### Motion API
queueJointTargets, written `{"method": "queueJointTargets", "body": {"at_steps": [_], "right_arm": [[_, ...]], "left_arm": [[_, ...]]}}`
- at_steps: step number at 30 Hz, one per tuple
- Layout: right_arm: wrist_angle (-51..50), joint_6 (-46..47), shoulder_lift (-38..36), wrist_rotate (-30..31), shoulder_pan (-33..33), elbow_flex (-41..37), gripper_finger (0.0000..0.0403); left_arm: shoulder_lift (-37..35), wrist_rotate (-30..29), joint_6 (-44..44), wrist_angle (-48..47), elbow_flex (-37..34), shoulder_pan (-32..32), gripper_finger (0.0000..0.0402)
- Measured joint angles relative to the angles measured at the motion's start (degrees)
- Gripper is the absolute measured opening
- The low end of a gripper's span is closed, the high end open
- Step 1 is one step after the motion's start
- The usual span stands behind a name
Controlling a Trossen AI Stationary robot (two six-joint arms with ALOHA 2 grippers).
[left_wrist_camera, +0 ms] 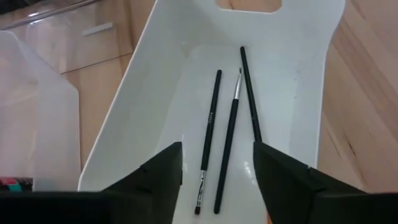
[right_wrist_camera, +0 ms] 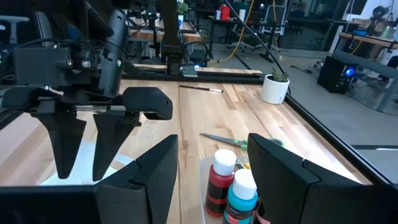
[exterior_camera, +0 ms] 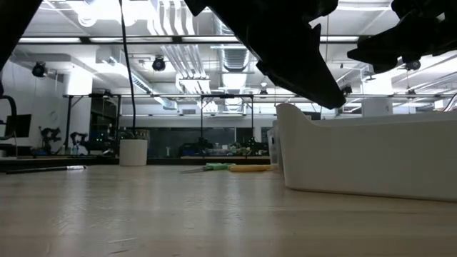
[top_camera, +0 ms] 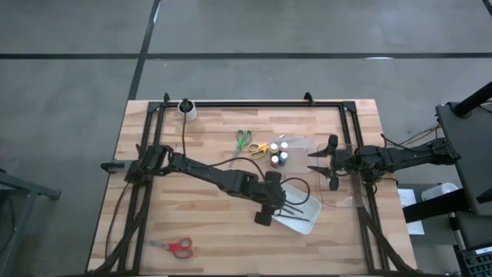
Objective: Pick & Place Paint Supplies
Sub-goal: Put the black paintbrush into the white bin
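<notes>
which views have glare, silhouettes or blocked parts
Low view: bright ceiling lights leave the overhead arm a black silhouette; the white tray blocks the right side. Left wrist view: soft sheen on the tray, three brushes crisp. Right wrist view: own fingers hide the bottom.

a robotics lab: open ceiling with ducts (exterior_camera: 178,57) and strip lights, equipment benches (right_wrist_camera: 367,46), cables, concrete floor (top_camera: 69,92).
</notes>
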Motion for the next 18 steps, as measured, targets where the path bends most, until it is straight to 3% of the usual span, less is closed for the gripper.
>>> {"method": "queueJointTargets", "body": {"at_steps": [7, 12, 18], "right_arm": [[0.0, 0.0, 0.0, 0.0, 0.0, 0.0, 0.0191], [0.0, 0.0, 0.0, 0.0, 0.0, 0.0, 0.0191], [0.0, 0.0, 0.0, 0.0, 0.0, 0.0, 0.0191]], "left_arm": [[-1.9, -2.0, -4.4, -0.6, 0.1, -0.1, 0.0216], [-4.1, -12.3, -15.7, -5.3, 0.1, -0.2, 0.0217], [-8.9, -25.9, -28.5, -18.2, 0.0, -0.9, 0.0217]]}}
